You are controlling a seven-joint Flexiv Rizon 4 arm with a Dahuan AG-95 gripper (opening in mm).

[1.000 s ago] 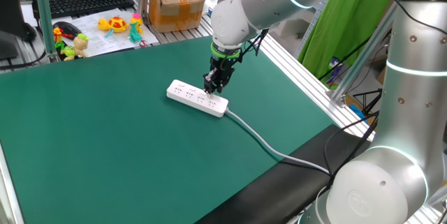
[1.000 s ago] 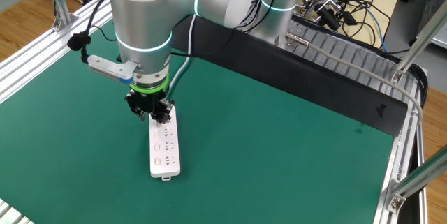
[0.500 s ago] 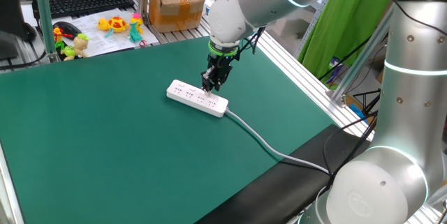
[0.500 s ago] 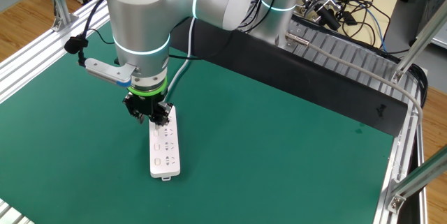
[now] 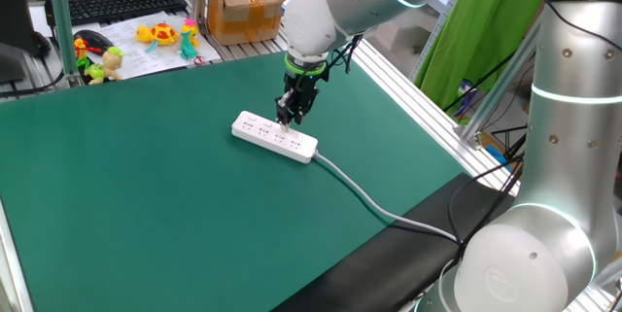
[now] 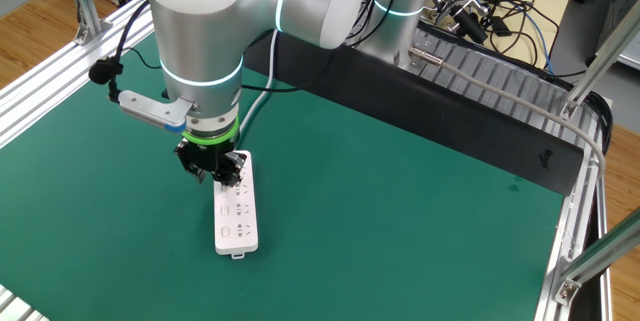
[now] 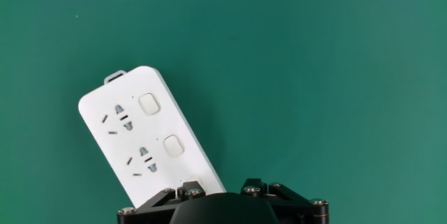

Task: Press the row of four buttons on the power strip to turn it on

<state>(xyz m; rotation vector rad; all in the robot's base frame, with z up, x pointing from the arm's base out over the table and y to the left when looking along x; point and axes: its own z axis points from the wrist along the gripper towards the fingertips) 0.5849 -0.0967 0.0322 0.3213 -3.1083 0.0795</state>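
Where the green mat (image 5: 146,195) fills one fixed view, a long flat white plastic power strip (image 5: 274,137) near the middle, long axis running from far left to near right, grey-white cable (image 5: 364,198) leaving the near-right end and curving off toward the table's near edge. Directly above the strip's middle, the black two-finger gripper (image 5: 289,118) pointing straight down, tips just over or on the top face; contact not clear. Beyond the far edge, a brown cardboard box (image 5: 245,6), a black keyboard (image 5: 121,4) and small colourful toys (image 5: 155,34).

In the other fixed view, strip (image 6: 236,214) lengthwise from far to near, cable end hidden beneath the gripper (image 6: 212,169), free end nearest. Gripper over the far half.

In the hand view, strip (image 7: 143,135) slanting from upper left to lower centre, two sockets and two of the small white square buttons (image 7: 160,126) visible along its right side, remainder hidden behind the black gripper body (image 7: 223,206). Fingertips unseen here; spread or pressed together, impossible to tell.
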